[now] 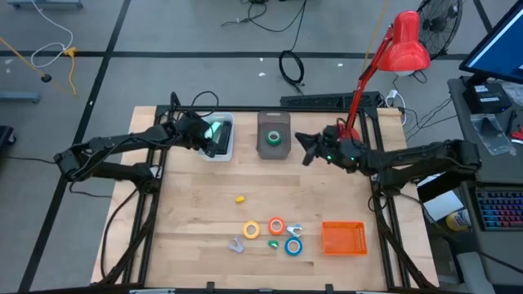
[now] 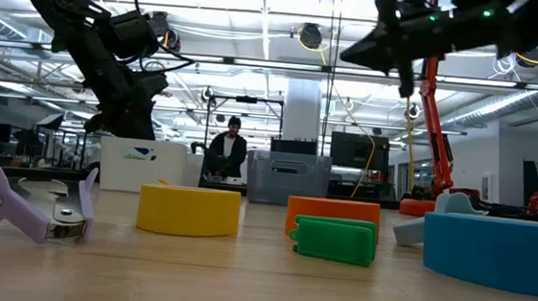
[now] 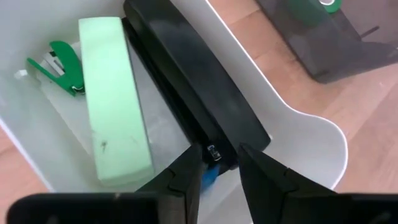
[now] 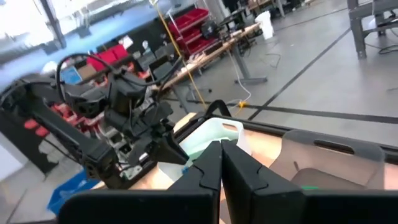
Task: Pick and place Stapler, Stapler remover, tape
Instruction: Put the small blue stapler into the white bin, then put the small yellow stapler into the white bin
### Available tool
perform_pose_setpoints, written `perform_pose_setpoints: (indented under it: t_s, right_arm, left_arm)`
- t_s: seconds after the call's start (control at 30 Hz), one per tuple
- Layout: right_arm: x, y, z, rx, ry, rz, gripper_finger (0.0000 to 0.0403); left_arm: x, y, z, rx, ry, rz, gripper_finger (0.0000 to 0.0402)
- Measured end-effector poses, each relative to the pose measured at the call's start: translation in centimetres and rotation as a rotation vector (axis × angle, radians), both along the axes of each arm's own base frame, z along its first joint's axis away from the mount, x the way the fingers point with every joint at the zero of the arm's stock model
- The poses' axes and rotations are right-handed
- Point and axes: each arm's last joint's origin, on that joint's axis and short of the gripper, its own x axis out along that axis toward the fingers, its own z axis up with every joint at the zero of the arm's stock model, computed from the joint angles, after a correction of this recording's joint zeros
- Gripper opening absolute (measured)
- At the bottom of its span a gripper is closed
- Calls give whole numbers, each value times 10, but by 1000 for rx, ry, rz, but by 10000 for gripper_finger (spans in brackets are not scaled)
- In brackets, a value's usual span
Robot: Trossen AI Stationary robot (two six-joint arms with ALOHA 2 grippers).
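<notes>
- Stapler, the black one (image 3: 193,99), is lying in the white bin (image 1: 222,149) at the back left of the surface (image 1: 196,212), right beside a mint-green stapler (image 3: 115,102); a small green staple remover (image 3: 59,65) sits in the same bin on the mint one's other side.
- Left gripper (image 1: 206,137) is reached in over that white bin, arm stretched across from the left edge with the wrist angled down. In the left wrist view its fingers (image 3: 186,177) are slightly spread, straddling the end of the black stapler. Can't tell if they actually touch it.
- Right gripper (image 1: 304,147) hangs in the air just beside the grey bin (image 1: 274,135), arm coming in from the right side, wrist roughly level and pointing toward the left arm. Its fingers (image 4: 208,165) are pressed together, nothing between them.
- Green tape roll (image 1: 274,137) is inside the grey bin.
- Near the front of the surface: yellow tape roll (image 1: 252,230), orange-red tape roll (image 1: 276,226) and blue tape roll (image 1: 293,246) clustered close together, with a small green piece (image 1: 273,243) between them and a lilac staple remover (image 1: 236,244) just to their left.
- Orange basket (image 1: 343,238) sits to the right of that cluster, near the front right corner.
- A small yellow bit (image 1: 240,198) lies alone mid-surface.
</notes>
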Motion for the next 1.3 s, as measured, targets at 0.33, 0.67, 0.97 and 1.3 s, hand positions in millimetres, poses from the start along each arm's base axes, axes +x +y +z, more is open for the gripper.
perform_pose_setpoints:
  t_s: [0.33, 0.67, 0.97, 1.3]
  right_arm:
    - [-8, 6, -7, 12, -49, 39, 3]
    - [-8, 6, -7, 7, -45, 50, 4]
    - [-8, 6, -7, 5, -43, 51, 4]
    - [-8, 6, -8, 7, -29, 51, 4]
  left_arm:
    - [-1, -3, 7, -11, -50, -10, 132]
    - [-14, -21, 48, 41, -316, -187, 133]
    - [-18, -60, 72, 82, -456, -403, 134]
    - [-4, -109, 70, 86, -422, -596, 134]
